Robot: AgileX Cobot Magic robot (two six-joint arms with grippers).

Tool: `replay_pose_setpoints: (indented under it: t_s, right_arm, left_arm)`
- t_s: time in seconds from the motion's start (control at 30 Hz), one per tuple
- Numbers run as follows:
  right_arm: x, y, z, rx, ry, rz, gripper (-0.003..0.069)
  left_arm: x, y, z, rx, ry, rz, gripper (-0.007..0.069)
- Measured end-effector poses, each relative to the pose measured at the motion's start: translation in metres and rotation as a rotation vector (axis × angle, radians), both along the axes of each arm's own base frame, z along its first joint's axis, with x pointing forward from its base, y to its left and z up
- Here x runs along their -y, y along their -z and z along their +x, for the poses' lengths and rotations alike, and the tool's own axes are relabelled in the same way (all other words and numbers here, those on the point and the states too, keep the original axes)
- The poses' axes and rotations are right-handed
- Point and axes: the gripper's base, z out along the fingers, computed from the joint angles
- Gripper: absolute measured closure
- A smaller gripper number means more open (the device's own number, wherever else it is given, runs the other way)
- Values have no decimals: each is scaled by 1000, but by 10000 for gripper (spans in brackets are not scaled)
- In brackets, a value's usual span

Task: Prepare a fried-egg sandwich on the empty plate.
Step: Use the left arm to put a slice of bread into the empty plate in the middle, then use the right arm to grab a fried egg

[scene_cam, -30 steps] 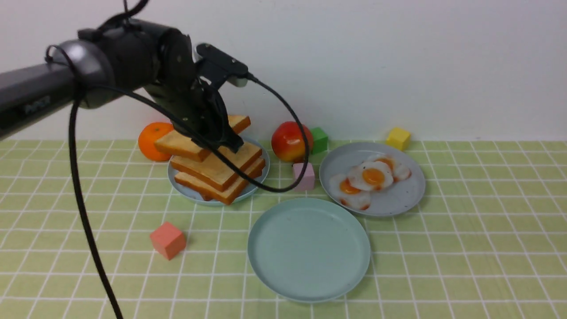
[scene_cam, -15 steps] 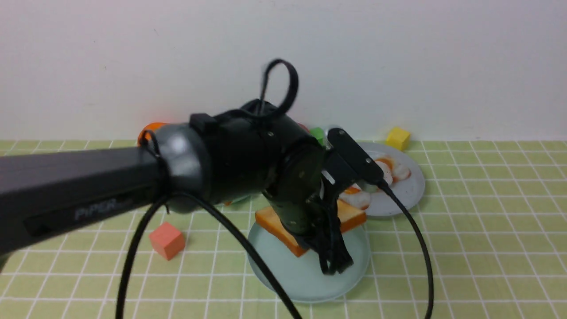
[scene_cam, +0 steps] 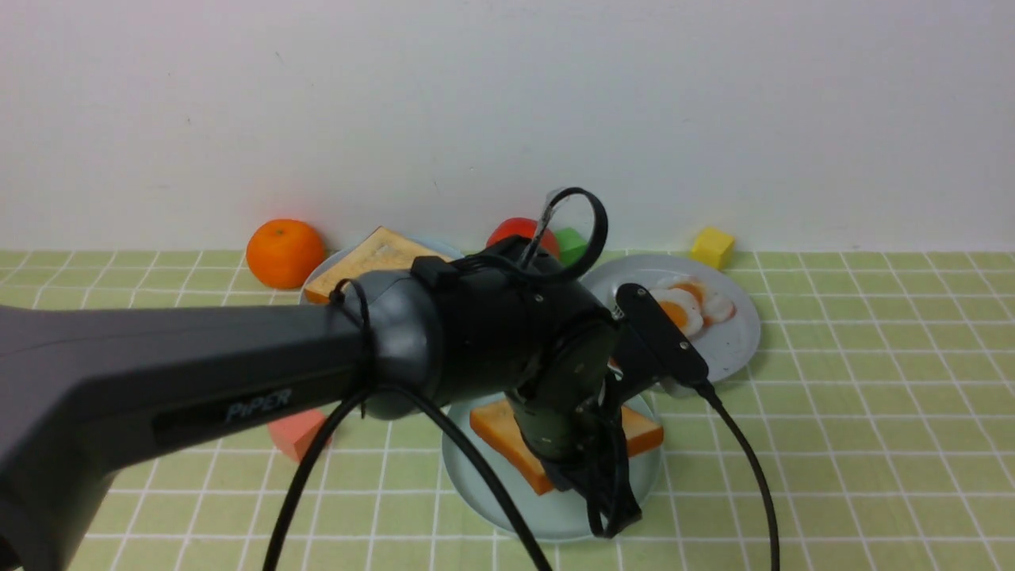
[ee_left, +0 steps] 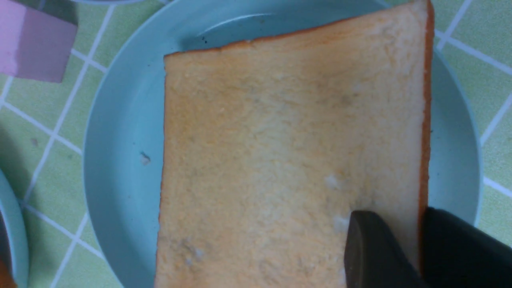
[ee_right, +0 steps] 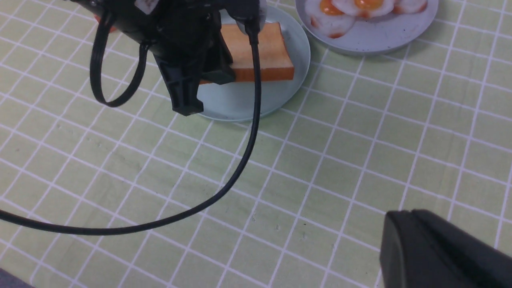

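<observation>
**Asker:** How far along is the sandwich?

**Me:** One toast slice (ee_left: 280,160) lies on the pale teal plate (scene_cam: 469,468), golden face up. It covers most of the plate.

**Asker:** And your hands?

**Me:** My left gripper (ee_left: 414,232) is at the edge of the slice nearer me. One finger sits over the top face and the other just outside the darker crust. The jaws straddle that edge, but I cannot tell whether they pinch it or stand loose around it. My right gripper (ee_right: 412,228) hangs over the green checked tablecloth (ee_right: 320,180), well apart from the plate. Its fingers are pressed together with nothing between them.

**Asker:** What lies around the plate?

**Me:** The fried eggs (scene_cam: 686,305) lie overlapping on the greyer blue plate (scene_cam: 733,349), just behind the teal one and to its right. A pink cube (ee_left: 36,44) stands just beside the teal rim. Behind my left arm, more toast (scene_cam: 373,258) rests on a light blue plate (scene_cam: 315,281), with an orange (scene_cam: 284,252) to its left. A red apple (scene_cam: 514,231) and a green cube (scene_cam: 569,244) sit near the wall, and a yellow cube (scene_cam: 711,246) is further right. A coral cube (scene_cam: 289,436) shows under my arm.
</observation>
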Motion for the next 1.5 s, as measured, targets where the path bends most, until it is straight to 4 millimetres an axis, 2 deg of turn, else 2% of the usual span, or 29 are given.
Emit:
replay_pose_setpoints:
  t_s: [0.07, 0.27, 0.33, 0.4, 0.43, 0.5, 0.53, 0.6, 0.63, 0.67, 0.73, 0.77, 0.8, 0.87, 1.0, 1.03, 1.1, 1.13, 1.2, 1.3, 1.33, 1.37, 1.4, 1.43, 1.5]
  right_arm:
    - [0, 0, 0, -2, -1, -1, 627]
    - [0, 0, 0, -3, -1, 0, 620]
    - [0, 0, 0, -3, -1, 0, 619]
    - [0, 0, 0, -3, -1, 0, 616]
    - [0, 0, 0, 1, 0, 1, 614]
    - [-1, -1, 3, 13, 4, 9, 613]
    - [-1, -2, 5, 21, 8, 12, 612]
    - [-3, -2, 15, 33, 19, 19, 610]
    - [-4, -2, 21, 32, 24, 22, 610]
    - [-5, -2, 28, 36, 31, 27, 610]
    - [-8, 2, 43, 19, 42, 26, 610]
    - [-9, 4, 51, 10, 48, 25, 609]
    - [-11, 6, 58, 1, 53, 23, 608]
    - [-14, 11, 74, -37, 58, 14, 607]
    - [-21, 18, 106, -105, 63, -3, 602]
    - [-24, 20, 123, -132, 65, -10, 601]
    - [-28, 19, 141, -147, 67, -13, 599]
    - [-30, 19, 148, -152, 68, -15, 599]
    - [-37, 23, 178, -189, 69, -17, 595]
    - [-45, 28, 212, -220, 70, -11, 592]
    - [-48, 32, 224, -233, 71, -14, 591]
    - [-48, 34, 225, -241, 71, -17, 590]
    - [-52, 43, 245, -263, 71, -33, 585]
    - [-53, 44, 247, -266, 70, -37, 584]
    - [-56, 58, 273, -294, 68, -75, 566]
  left_arm:
    - [-1, 0, 0, 0, 2, 13, 310]
    - [-3, -4, -1, -7, -27, 9, 95]
    - [-4, -8, -2, -9, -48, -4, 77]
    - [-9, -28, -6, 1, -111, -62, 69]
    - [-12, -41, -9, 11, -139, -99, 81]
    - [-23, -79, -19, 39, -201, -198, 154]
    - [-27, -90, -23, 46, -223, -231, 184]
    - [-46, -134, -40, 80, -281, -343, 328]
    - [-54, -148, -47, 87, -309, -388, 387]
    - [-67, -169, -59, 103, -330, -443, 477]
    - [-88, -189, -77, 122, -351, -512, 596]
    - [-99, -196, -89, 131, -354, -542, 633]
    - [-109, -199, -98, 135, -354, -565, 638]
    - [-132, -202, -120, 154, -347, -619, 638]
    - [-164, -185, -151, 182, -327, -687, 638]
    - [-175, -169, -162, 188, -321, -711, 638]
    - [-187, -151, -174, 190, -319, -745, 638]
    - [-189, -147, -176, 192, -318, -754, 638]
    - [-201, -124, -189, 211, -302, -826, 638]
    - [-209, -113, -198, 240, -283, -895, 638]
    - [-212, -113, -201, 255, -274, -923, 638]
    - [-212, -114, -201, 260, -271, -931, 638]
    - [-214, -115, -204, 282, -257, -970, 638]
    - [-215, -115, -204, 285, -255, -975, 638]
    - [-215, -118, -205, 304, -242, -1008, 638]
